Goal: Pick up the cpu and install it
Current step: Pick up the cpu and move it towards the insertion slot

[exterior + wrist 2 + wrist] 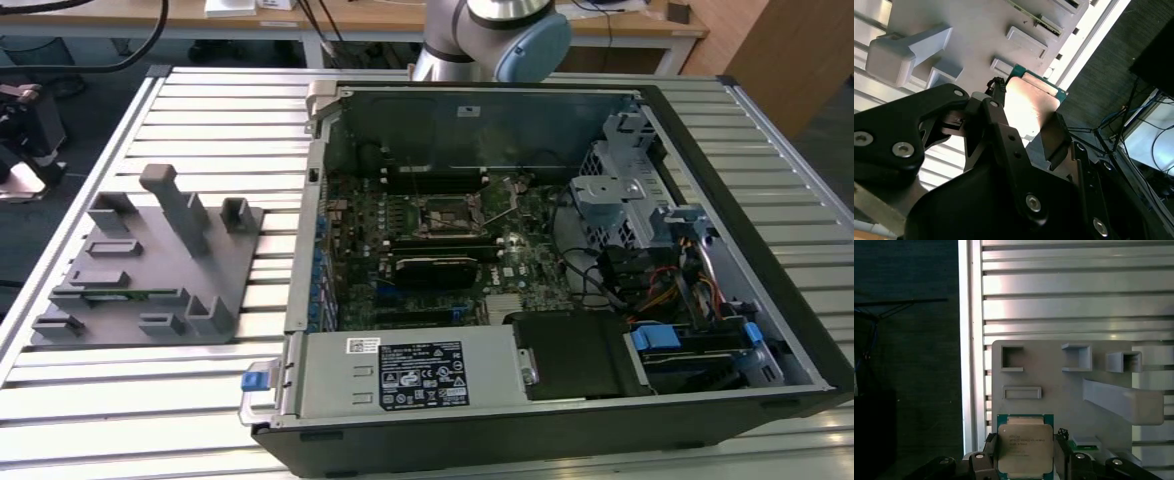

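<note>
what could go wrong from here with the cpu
The gripper pinches the cpu only by two thin edges, so it might slip or twist. A tall post on the holder block stands close by and could be clipped. The socket sits deep in the crowded case, so misalignment seems possible.

The cpu (pixel 1024 449) is a flat square chip with a silvery metal top and a green rim. It faces metal-side up over the near edge of the grey holder block (pixel 1054 385), with two opposite sides pinched by the gripper (pixel 1024 465).
</note>
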`<action>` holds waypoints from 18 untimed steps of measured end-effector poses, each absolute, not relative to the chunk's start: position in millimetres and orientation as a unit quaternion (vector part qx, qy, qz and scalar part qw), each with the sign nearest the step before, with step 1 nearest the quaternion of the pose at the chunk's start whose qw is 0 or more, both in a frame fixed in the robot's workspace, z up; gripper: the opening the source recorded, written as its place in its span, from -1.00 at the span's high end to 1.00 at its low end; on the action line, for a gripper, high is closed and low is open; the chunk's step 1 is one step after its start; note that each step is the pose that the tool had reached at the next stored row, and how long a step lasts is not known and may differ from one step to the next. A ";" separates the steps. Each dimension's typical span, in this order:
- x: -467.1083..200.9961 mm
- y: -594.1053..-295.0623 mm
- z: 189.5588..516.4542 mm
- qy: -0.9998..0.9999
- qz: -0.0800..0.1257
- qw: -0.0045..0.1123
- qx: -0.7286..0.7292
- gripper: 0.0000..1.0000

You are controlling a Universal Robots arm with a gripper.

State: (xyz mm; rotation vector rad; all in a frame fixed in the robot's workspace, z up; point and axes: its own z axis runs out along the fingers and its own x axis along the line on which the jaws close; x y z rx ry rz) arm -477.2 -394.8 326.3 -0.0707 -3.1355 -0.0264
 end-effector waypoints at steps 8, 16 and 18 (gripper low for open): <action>-477.2 -394.5 334.9 -1.000 -0.008 0.002 -0.023 -0.06; -477.3 -394.3 345.8 -1.000 -0.008 0.002 -0.023 -0.06; -477.3 -394.3 348.6 -1.000 -0.008 0.002 -0.023 -0.06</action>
